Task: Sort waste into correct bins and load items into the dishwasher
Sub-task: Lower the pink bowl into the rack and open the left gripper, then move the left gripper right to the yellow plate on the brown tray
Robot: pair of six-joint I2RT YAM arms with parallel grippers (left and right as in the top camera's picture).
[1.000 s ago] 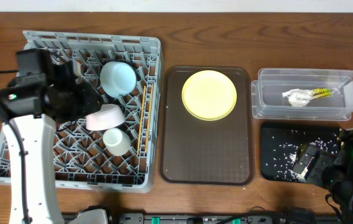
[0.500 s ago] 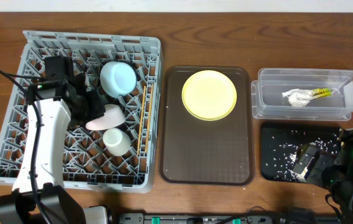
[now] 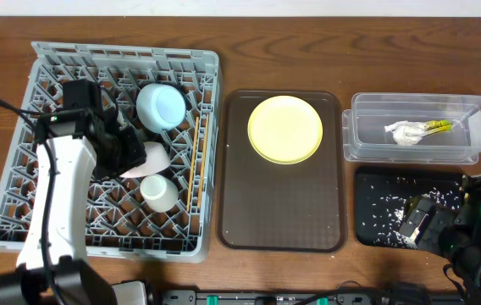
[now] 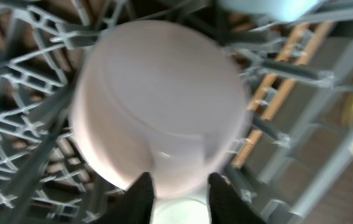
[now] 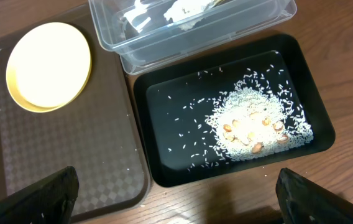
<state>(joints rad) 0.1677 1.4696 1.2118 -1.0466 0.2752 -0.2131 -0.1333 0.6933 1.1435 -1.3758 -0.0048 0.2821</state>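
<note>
Inside rack (image 3: 130, 229), left jaws pinch pale pink bowl (image 4: 158, 106) rim; right jaws wide above tray (image 5: 170, 162).

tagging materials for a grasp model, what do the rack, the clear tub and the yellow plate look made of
Rack: likely moulded grey plastic, matte, going by its thin uniform lattice ribs. Clear tub: glossy transparent plastic; the napkin shows through its walls. Yellow plate: smooth with a soft sheen, plastic or glazed ceramic; the look leaves that open.
</note>
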